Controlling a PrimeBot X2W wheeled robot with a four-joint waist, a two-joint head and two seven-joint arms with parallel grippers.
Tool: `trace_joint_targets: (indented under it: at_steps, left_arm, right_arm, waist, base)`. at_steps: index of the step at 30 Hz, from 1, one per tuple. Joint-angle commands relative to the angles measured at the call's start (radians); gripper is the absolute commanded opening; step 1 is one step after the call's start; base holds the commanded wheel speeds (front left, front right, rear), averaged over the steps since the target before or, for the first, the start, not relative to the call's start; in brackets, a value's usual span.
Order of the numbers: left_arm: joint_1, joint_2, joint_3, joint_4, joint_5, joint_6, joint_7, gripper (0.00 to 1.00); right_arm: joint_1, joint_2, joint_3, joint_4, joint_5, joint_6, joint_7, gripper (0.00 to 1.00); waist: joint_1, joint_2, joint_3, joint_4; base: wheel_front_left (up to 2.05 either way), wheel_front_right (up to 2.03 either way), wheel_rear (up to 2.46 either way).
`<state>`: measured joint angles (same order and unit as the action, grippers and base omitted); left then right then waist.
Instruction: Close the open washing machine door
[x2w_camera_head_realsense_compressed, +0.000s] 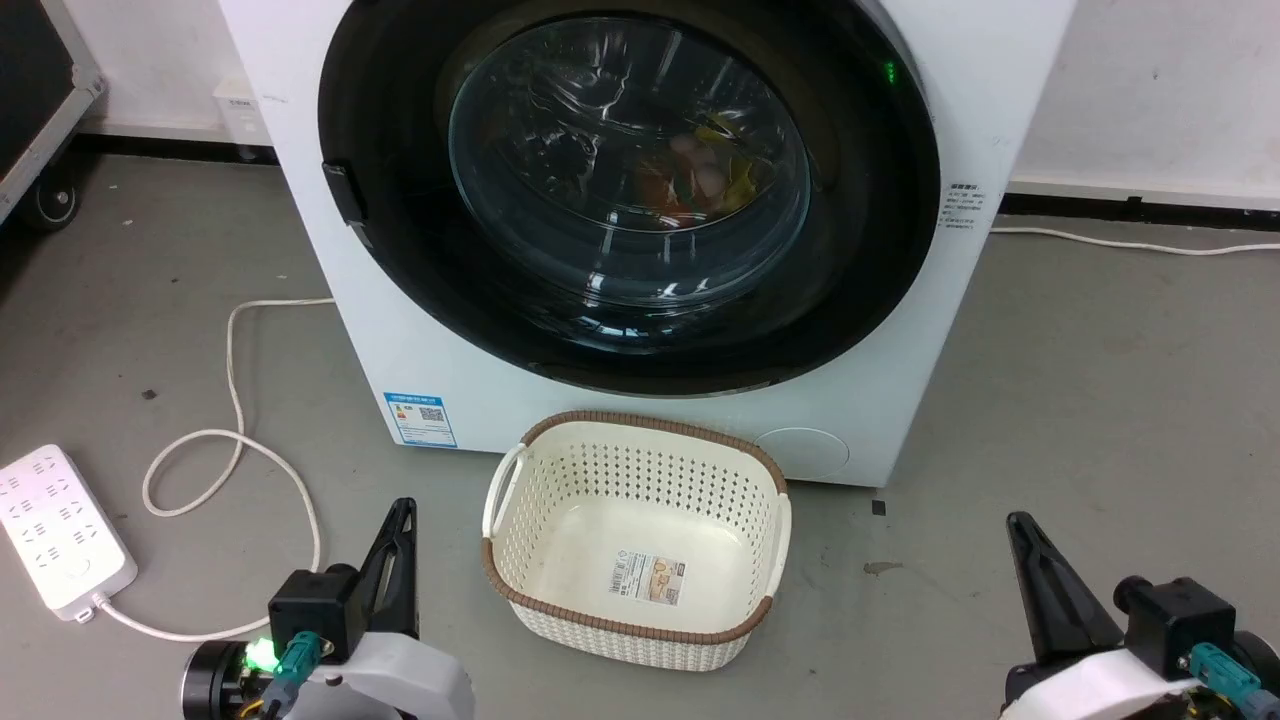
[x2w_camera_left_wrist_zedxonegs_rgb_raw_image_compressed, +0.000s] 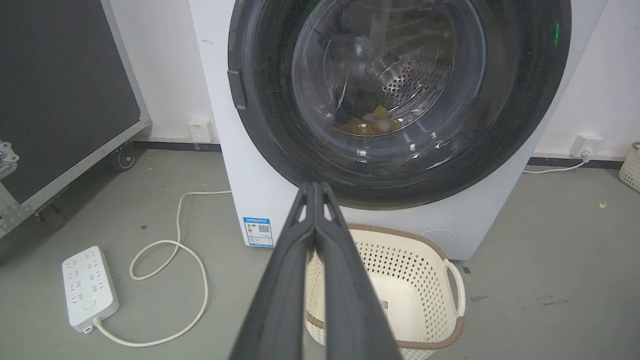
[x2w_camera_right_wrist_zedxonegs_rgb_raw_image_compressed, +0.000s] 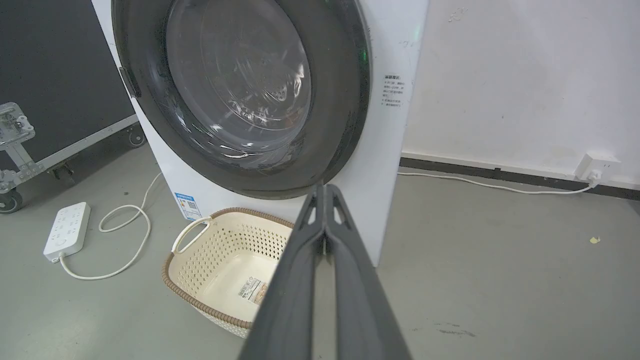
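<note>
The white washing machine (x2w_camera_head_realsense_compressed: 420, 330) stands in front of me, its round glossy black door (x2w_camera_head_realsense_compressed: 630, 190) lying flat against the front, with coloured laundry visible through the glass bowl. The same door (x2w_camera_left_wrist_zedxonegs_rgb_raw_image_compressed: 400, 95) is seen from the left wrist, and the door (x2w_camera_right_wrist_zedxonegs_rgb_raw_image_compressed: 240, 95) shows at an angle from the right wrist. My left gripper (x2w_camera_head_realsense_compressed: 403, 505) rests low at the lower left, fingers pressed together and holding nothing, its tips (x2w_camera_left_wrist_zedxonegs_rgb_raw_image_compressed: 314, 186) well short of the machine. My right gripper (x2w_camera_head_realsense_compressed: 1018, 520) sits at the lower right, also shut and empty, as its tips (x2w_camera_right_wrist_zedxonegs_rgb_raw_image_compressed: 324, 187) show.
A cream perforated basket (x2w_camera_head_realsense_compressed: 560, 480) with a brown rim stands on the grey floor between the grippers, just before the machine. A white power strip (x2w_camera_head_realsense_compressed: 60, 530) and looping cable (x2w_camera_head_realsense_compressed: 235, 400) lie at the left. A black wheeled case (x2w_camera_left_wrist_zedxonegs_rgb_raw_image_compressed: 60, 95) stands further left.
</note>
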<state>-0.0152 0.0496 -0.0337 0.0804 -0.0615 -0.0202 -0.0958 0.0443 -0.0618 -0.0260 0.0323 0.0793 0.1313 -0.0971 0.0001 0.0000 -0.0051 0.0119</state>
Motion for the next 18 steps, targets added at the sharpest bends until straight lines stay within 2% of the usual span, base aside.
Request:
trace_joint_targets:
  at_steps: [1, 18]
  left_arm:
    - [0.01, 0.0, 0.004, -0.009, 0.008, 0.003, 0.007, 0.0]
    - [0.012, 0.001, 0.017, -0.04, 0.031, 0.011, 0.046, 0.0]
  right_arm:
    - [-0.018, 0.006, 0.003, -0.008, -0.006, 0.0, 0.008, 0.0]
    - [-0.029, 0.008, 0.013, -0.019, -0.038, 0.0, 0.047, 0.0]
  waist:
    - [0.0, 0.0, 0.0, 0.0]
    - [-0.0001, 0.0, 0.002, -0.005]
  base:
    - [0.0, 0.0, 0.0]
    - [0.0, 0.0, 0.0]
